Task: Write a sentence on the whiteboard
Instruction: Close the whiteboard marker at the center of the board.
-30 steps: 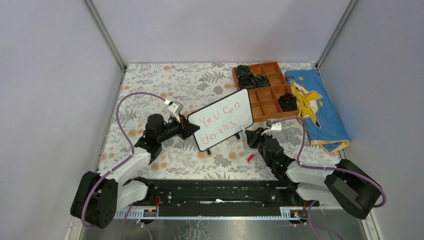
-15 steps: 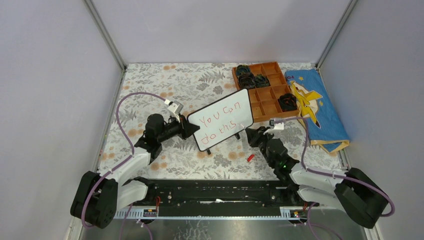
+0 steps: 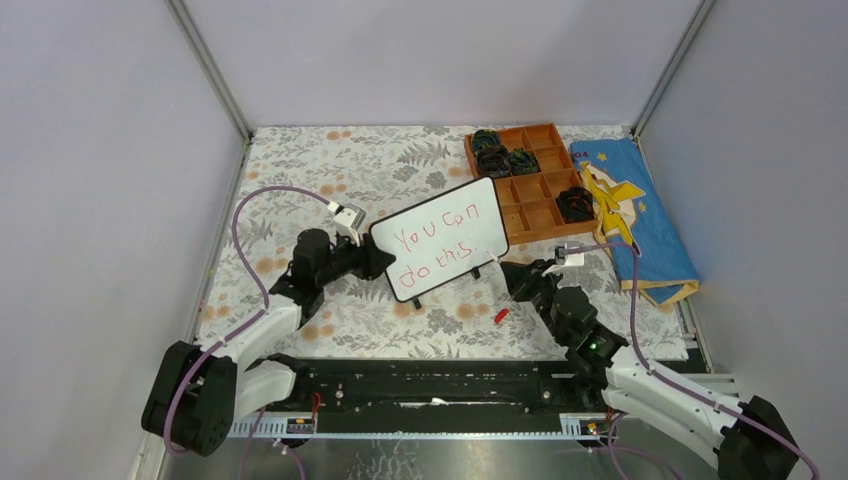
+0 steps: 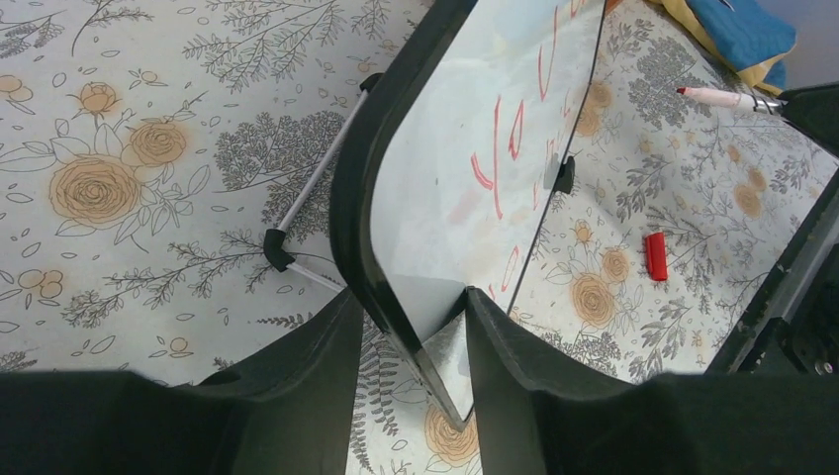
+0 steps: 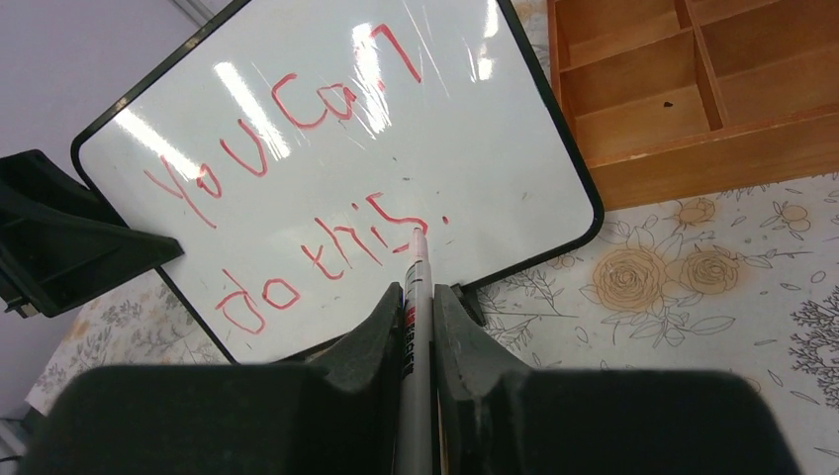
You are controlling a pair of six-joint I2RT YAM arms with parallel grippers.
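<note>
At table centre in the top view, the whiteboard (image 3: 445, 250) stands propped on small black feet on the floral table cover (image 3: 350, 170), long side running from 8 to 2 o'clock. The sentence (image 3: 435, 232) is on its face in red, two lines, "You can" over "do this", letters thin and uneven.

The left gripper (image 3: 385, 262) is at the middle of the board's left short edge. In the left wrist view the jaws straddle that edge, parted wider than the thin black frame, so the board sits loose between the fingers (image 4: 326, 346). A thin grey support rod (image 4: 307, 188) with black ends lies on the cover just beside the board's back.

The right gripper (image 3: 515, 275) is at 4 o'clock of the board, near it but apart. Its jaws are narrow and clamped on a white marker (image 5: 416, 297). The marker points toward 12 o'clock in the right wrist view, its red tip lined up under the dot after "this". The left wrist view shows the tip clear of the board.

A small red cap (image 3: 501, 314) lies on the cover at 5 o'clock of the board. A brown compartment tray (image 3: 470, 160) sits at 1 o'clock, just beside the board's top corner, with dark objects (image 3: 490, 155) in some cells. A blue cloth (image 3: 640, 230) lies at 3 o'clock of the tray, touching it.
</note>
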